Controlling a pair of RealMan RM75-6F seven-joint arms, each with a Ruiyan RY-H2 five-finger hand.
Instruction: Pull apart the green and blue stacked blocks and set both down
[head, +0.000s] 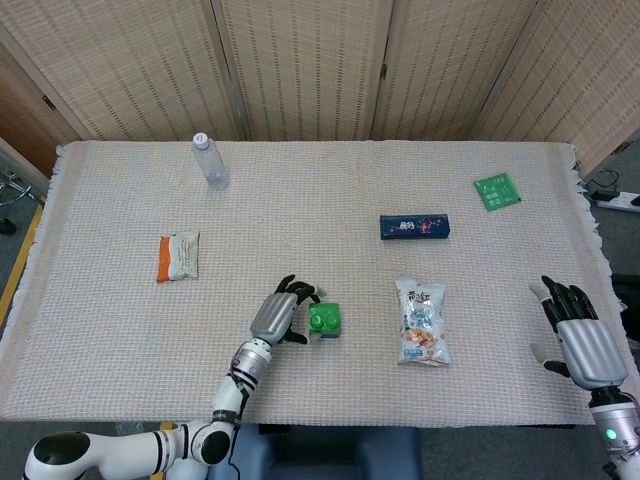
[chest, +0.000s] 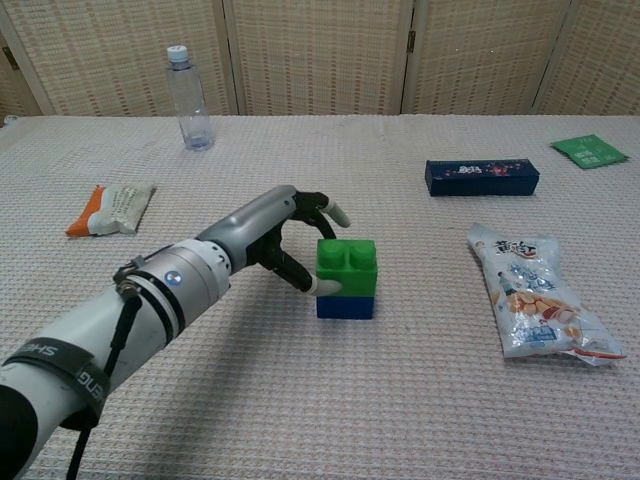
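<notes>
My left hand (chest: 285, 235) was at the left side of the stack, thumb tip touching the seam where the green block (chest: 347, 266) sat on the blue block (chest: 346, 304), the other fingers (chest: 330, 210) arched by the green one's far left corner but not yet pressed down on it. So the hand was still apart, holding nothing. My right hand (head: 580, 335) hovered with spread fingers, empty, well to the right of the stack, past the snack bag (head: 422, 322).

The stack stood upright on the tabletop (chest: 400, 420), just left of that bag. My worry was the thumb: a sideways push from it, with no finger braced on the far face, would likely slide or tip both blocks together toward the bag instead of gripping them. Closing on the green block alone would probably lift the blue one too, since the studs hold them joined, and a one-handed tug might fling one loose. With my right hand so far from the stack, I judged the blue block had nothing to hold it down.
</notes>
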